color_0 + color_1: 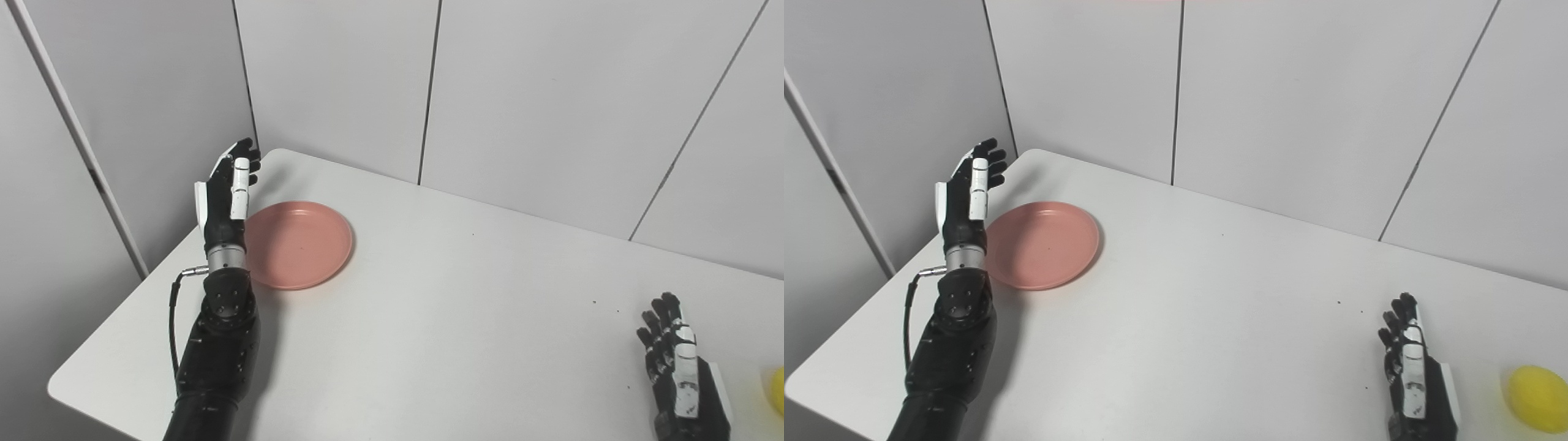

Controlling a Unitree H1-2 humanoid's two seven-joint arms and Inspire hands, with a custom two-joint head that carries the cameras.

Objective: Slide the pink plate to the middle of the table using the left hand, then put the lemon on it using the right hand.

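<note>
A round pink plate lies on the white table near its far left corner. My left hand stands open and upright along the plate's left rim, fingers straight and pointing away, holding nothing. A yellow lemon rests at the table's near right, cut by the frame edge in the left eye view. My right hand hovers open just left of the lemon, apart from it, fingers spread and empty.
Grey wall panels rise right behind the table's far edge and close to the left corner. A few small dark specks dot the tabletop near the right hand. The table's rounded near-left corner is in view.
</note>
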